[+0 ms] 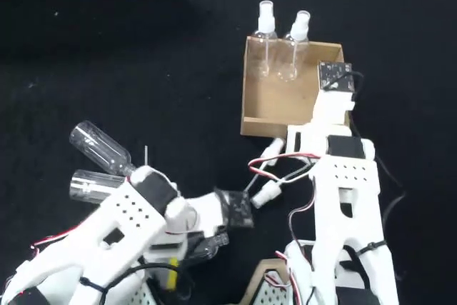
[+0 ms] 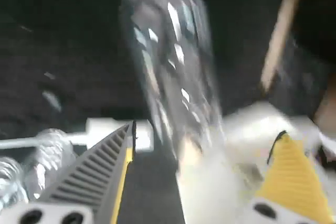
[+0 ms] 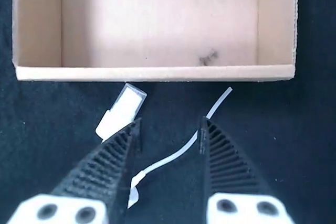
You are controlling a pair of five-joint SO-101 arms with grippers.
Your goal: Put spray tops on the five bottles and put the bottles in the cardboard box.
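Note:
Two clear bottles with white spray tops [image 1: 265,44] [image 1: 295,48] stand at the far side of the cardboard box [image 1: 278,105]. Two uncapped bottles [image 1: 100,146] [image 1: 91,185] lie at the left. My left gripper [image 2: 207,132] [image 1: 211,243] is open over another clear bottle [image 2: 170,66] near the front of the table. My right gripper [image 3: 169,124] hangs open just in front of the box's front wall [image 3: 157,73]. A loose spray top [image 3: 121,113] lies beside one finger, and its thin tube [image 3: 178,153] runs between the fingers. Two spray tops [image 1: 273,149] [image 1: 268,192] lie in front of the box.
The right arm [image 1: 343,183] stretches along the box's right side, with red and white wires [image 1: 275,169] looping beside it. In the left wrist view a spray top [image 2: 113,129] and bottle necks [image 2: 47,153] lie on the black cloth. A wooden base [image 1: 275,276] sits at the front edge.

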